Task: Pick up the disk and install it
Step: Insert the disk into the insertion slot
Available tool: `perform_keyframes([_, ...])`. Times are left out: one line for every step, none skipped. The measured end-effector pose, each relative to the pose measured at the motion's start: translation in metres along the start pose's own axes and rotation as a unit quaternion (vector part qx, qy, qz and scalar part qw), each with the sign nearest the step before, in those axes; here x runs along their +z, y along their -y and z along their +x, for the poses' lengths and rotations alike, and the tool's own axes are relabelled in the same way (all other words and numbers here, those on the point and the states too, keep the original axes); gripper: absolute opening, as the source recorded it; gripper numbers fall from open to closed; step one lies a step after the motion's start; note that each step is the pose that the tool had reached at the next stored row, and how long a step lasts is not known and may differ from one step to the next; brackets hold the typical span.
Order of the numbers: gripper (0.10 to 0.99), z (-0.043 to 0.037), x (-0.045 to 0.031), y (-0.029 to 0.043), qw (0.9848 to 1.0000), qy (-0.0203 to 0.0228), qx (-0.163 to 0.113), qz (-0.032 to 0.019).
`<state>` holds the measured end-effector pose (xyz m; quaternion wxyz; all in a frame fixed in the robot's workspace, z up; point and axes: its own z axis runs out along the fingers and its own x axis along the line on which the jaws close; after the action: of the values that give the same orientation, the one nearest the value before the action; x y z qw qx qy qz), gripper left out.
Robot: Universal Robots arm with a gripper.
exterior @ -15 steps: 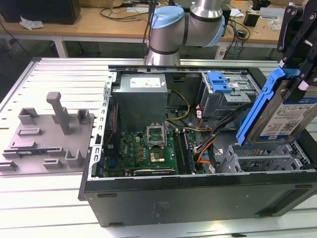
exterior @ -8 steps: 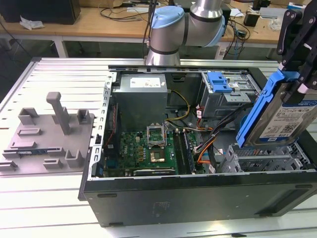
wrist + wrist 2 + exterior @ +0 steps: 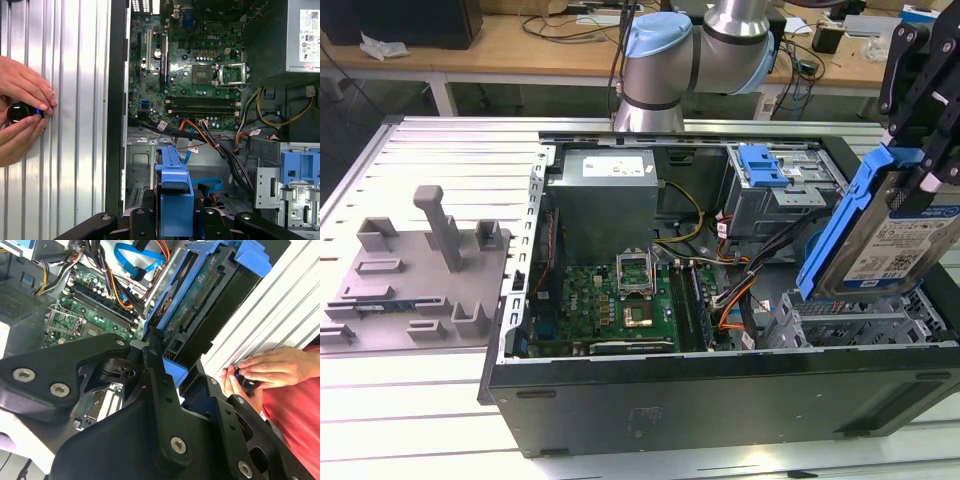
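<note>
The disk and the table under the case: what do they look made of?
By the look, the disk has a silver metal body and a paper-like printed label; its bright blue carrier is smooth and moulded, likely plastic; the table is pale, ribbed, dully shiny, probably extruded aluminium.

A robotics lab is suggested. An opened computer case (image 3: 720, 400) is laid on a slotted aluminium table (image 3: 450, 150), and wooden benches (image 3: 520, 45) strewn with cables (image 3: 570, 25) are seen behind the robot arm (image 3: 720, 40).
</note>
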<state>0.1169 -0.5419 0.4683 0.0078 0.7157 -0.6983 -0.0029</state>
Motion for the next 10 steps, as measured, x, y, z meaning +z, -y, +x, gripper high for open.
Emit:
perform_keyframes([0.365, 0.0001, 0.0004, 0.0001, 1.0, 0.0, 0.0, 0.0])
perform_keyframes([0.365, 0.0001, 0.0007, 0.0002, 1.0, 0.0, 0.0, 0.0])
perform_keyframes([0.365, 0.0002, 0.0009, 0.0002, 1.0, 0.0, 0.0, 0.0])
perform_keyframes([0.365, 0.0003, 0.0012, 0.0003, 1.0, 0.0, 0.0, 0.0])
perform_keyframes([0.365, 0.0003, 0.0015, 0.0004, 1.0, 0.0, 0.0, 0.0])
perform_keyframes([0.365, 0.0004, 0.0017, 0.0004, 1.0, 0.0, 0.0, 0.0])
perform_keyframes([0.365, 0.0004, 0.002, 0.0005, 1.0, 0.0, 0.0, 0.0])
perform_keyframes([0.365, 0.0005, 0.0023, 0.0006, 1.0, 0.0, 0.0, 0.0])
perform_keyframes([0.365, 0.0005, 0.0026, 0.0006, 1.0, 0.0, 0.0, 0.0])
perform_keyframes([0.365, 0.0006, 0.0031, 0.0007, 1.0, 0.0, 0.0, 0.0])
